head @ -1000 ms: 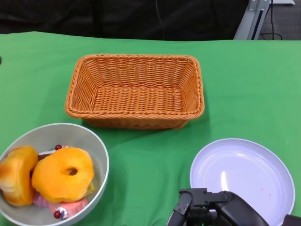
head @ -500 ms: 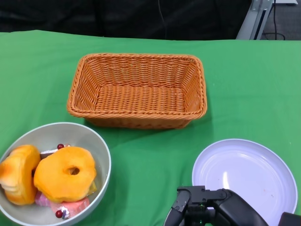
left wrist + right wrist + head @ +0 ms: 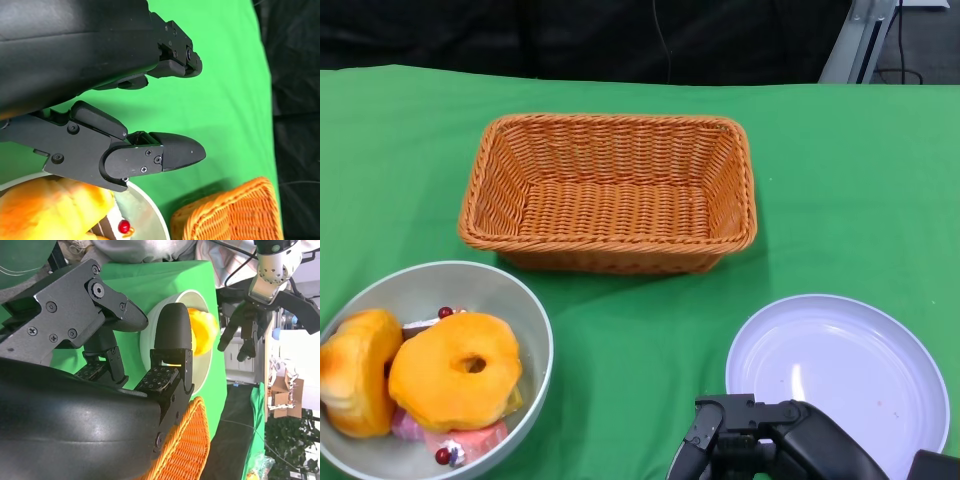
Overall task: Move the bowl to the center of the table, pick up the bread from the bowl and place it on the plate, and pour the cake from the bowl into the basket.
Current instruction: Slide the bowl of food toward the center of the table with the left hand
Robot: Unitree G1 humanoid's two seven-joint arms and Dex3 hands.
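Observation:
The grey bowl (image 3: 440,285) sits at the table's front left. In it lie a ring-shaped orange bread (image 3: 455,372), a second bread (image 3: 355,370) and a pink cake (image 3: 470,440) with red cherries. The white plate (image 3: 835,375) lies bare at the front right, and the wicker basket (image 3: 610,120) stands behind the middle with nothing in it. My right hand (image 3: 770,450) is low at the front edge beside the plate, fingers closed and holding nothing. My left hand (image 3: 100,60) hovers near the bowl's rim (image 3: 150,210), fingers spread around nothing.
Green cloth covers the table, with bare cloth between the bowl, plate and basket. The right wrist view shows the bowl (image 3: 202,375), yellow bread (image 3: 202,332) and a basket corner (image 3: 185,450) beyond my fingers. A dark backdrop lies behind the table.
The whole picture has shifted slightly, so the camera moved. Bowl, basket and plate keep their places, and my right hand stays low at the front edge.

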